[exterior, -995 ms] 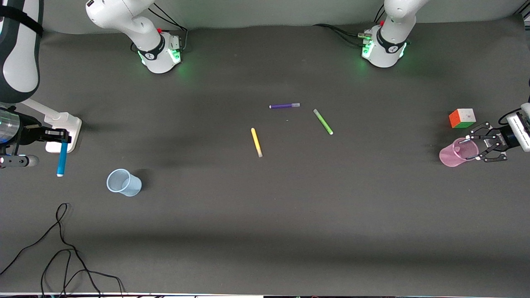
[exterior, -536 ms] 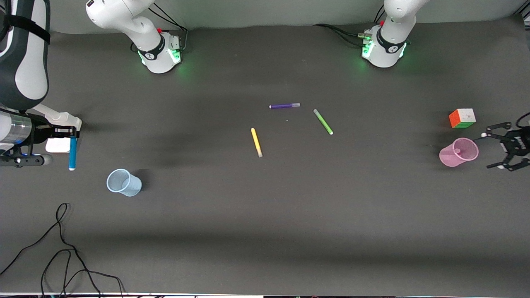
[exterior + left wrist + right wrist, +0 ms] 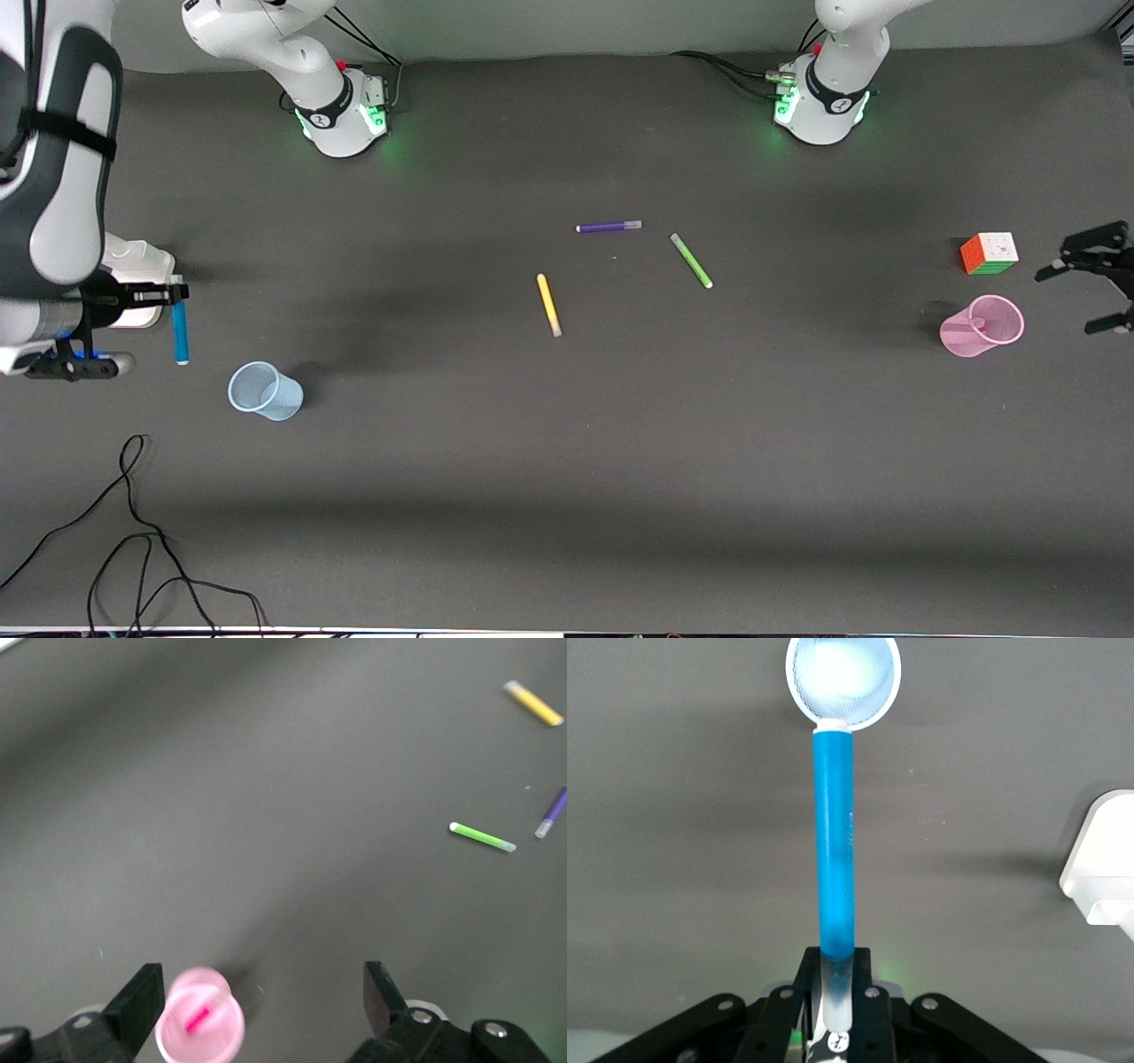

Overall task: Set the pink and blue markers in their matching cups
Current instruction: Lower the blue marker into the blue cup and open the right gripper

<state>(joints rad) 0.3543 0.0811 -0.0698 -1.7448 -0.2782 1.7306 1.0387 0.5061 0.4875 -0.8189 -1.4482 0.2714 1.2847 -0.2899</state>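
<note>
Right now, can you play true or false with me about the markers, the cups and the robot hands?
1. The pink marker is inside the pink cup. True.
2. The right gripper holds the blue marker. True; it hangs upright, over the table close to the blue cup.
3. The blue marker is already in the blue cup. False; the cup has nothing in it.
4. The left gripper is squeezing the pink cup. False; it is open, in the air beside the cup.
5. The yellow marker lies on the table. True.
6. The colourful cube sits inside the pink cup. False; it sits on the table beside it.
</note>
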